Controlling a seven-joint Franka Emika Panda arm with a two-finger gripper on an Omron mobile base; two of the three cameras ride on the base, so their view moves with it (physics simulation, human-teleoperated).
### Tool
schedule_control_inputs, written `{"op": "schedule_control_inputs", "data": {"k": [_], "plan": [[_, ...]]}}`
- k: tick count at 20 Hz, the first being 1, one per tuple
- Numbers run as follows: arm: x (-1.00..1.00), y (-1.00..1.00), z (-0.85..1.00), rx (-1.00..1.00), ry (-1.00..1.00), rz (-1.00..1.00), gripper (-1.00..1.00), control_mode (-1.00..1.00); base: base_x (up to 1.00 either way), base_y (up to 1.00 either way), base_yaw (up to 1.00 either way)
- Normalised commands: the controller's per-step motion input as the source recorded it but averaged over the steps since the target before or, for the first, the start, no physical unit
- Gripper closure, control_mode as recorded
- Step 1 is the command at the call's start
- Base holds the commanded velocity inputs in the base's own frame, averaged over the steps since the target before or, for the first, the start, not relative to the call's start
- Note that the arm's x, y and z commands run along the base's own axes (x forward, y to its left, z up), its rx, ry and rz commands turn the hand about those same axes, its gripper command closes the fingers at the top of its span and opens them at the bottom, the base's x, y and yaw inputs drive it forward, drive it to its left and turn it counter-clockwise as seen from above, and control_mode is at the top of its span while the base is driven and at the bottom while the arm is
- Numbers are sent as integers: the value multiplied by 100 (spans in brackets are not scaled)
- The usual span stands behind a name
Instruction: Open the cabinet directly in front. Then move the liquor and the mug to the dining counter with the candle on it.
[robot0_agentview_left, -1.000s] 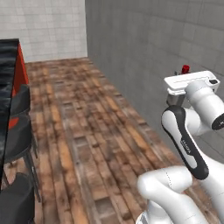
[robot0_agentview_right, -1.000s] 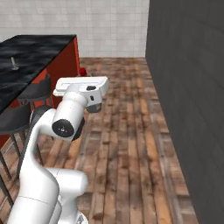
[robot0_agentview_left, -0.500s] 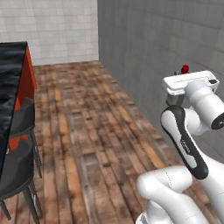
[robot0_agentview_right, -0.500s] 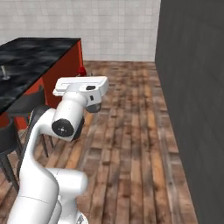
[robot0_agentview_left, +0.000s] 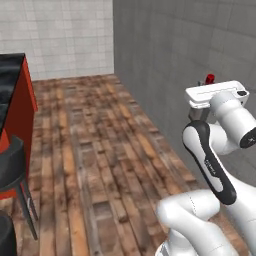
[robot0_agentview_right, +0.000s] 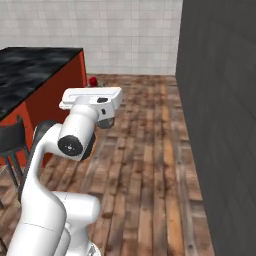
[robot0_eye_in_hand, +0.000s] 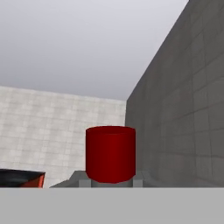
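The liquor is held upright in my gripper (robot0_agentview_left: 206, 86), which is shut on it. Its red cap (robot0_agentview_left: 209, 78) pokes up just behind the white hand in the left base view. The same cap (robot0_agentview_right: 93, 81) shows past the hand in the right base view. In the hand view the cap (robot0_eye_in_hand: 110, 153) stands dead centre, on a grey neck. The dining counter (robot0_agentview_right: 35, 70), black marble on a red base, lies ahead to the left, and its corner (robot0_agentview_left: 15, 70) shows at the left edge of the left base view. The cabinet, the mug and the candle are out of view.
A tall grey wall (robot0_agentview_right: 220, 125) runs close along my right side. A white tiled wall (robot0_agentview_left: 65, 35) closes the far end. Wooden floor (robot0_agentview_left: 100, 150) stretches between them. Black stools (robot0_agentview_left: 12, 167) stand by the counter's red base, one (robot0_agentview_right: 11, 140) near the arm.
The counter and stools have come nearer on the left, so the base has moved. The arm holds the same pose with the bottle still in its grip.
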Motion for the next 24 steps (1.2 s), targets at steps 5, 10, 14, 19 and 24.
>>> {"op": "schedule_control_inputs", "data": {"k": [5,10,14,19,24], "plan": [[0,0,0,0,0,0,100,100,100,-36,0],[0,0,0,0,0,0,100,100,100,-17,5],[0,0,0,0,0,0,100,100,100,-1,14],[0,0,0,0,0,0,100,100,100,0,27],[0,0,0,0,0,0,100,100,100,0,39]]}}
